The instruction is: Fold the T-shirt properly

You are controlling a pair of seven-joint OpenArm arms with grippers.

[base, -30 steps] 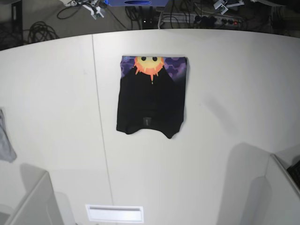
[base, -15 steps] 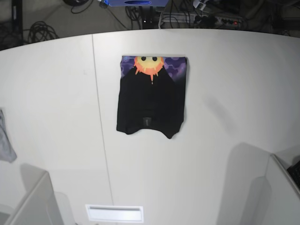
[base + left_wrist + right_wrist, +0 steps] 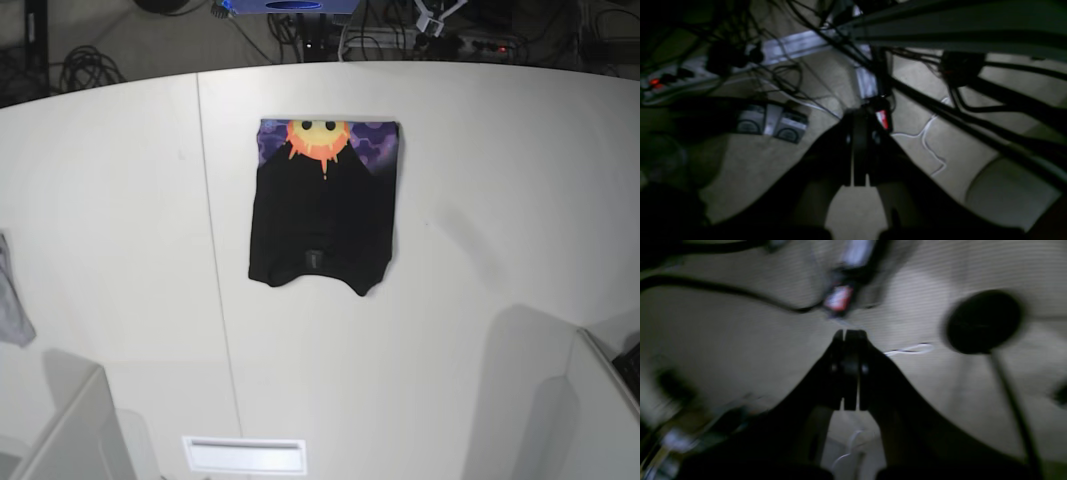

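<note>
While both arms are off the white surface (image 3: pixel 480 200), I see the T-shirt (image 3: pixel 322 215) lying flat on it as a folded black rectangle, just right of the seam that runs down the surface. Along the T-shirt's far edge a strip of purple print shows, with the orange-yellow sun face (image 3: pixel 318 138) at its middle. The near edge of the T-shirt is uneven, dipping lower at its right corner. Well to the left of the T-shirt, at the surface's left edge, a small grey cloth (image 3: pixel 10 305) hangs partly out of frame.

From the left wrist camera I see the left pincer (image 3: pixel 858 116) clenched, its fingers pressed together with nothing between them, pointing at a dim floor strewn with black cables (image 3: pixel 940 106) and a power strip (image 3: pixel 670 80). From the right wrist camera the right pincer (image 3: pixel 849 336) is likewise clenched and empty, aimed at blurred floor with a dark round shape (image 3: pixel 983 320) to its right. Neither pincer touches the T-shirt.
</note>
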